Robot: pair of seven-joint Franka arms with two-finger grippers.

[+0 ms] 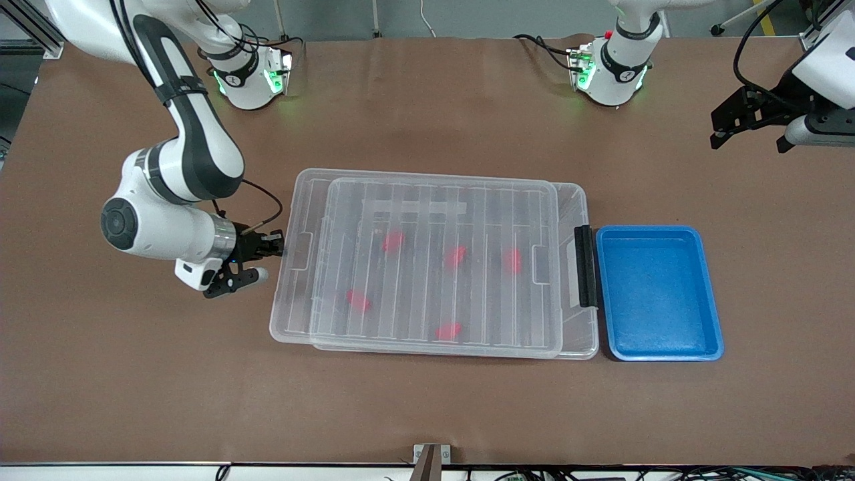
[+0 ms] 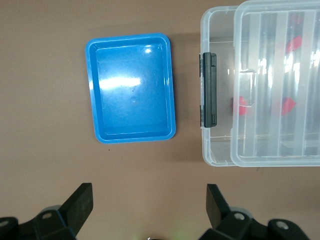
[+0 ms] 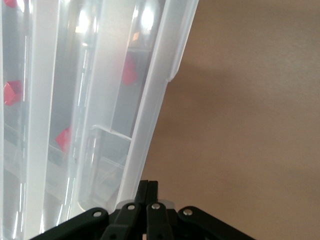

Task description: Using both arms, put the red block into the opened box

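Plainly, the lid (image 1: 437,264) lies over the box (image 1: 581,200) with the red blocks (image 1: 455,255) inside; the right claw (image 1: 272,244), pinched shut, is at the lid's edge, probably to shift it. The left claw (image 1: 748,130) waits open above the counter (image 1: 133,374).

The opened box (image 1: 437,347) is clear ribbed plastic, the blue tray (image 1: 658,351) glossy plastic, the table (image 1: 133,374) matt brown.
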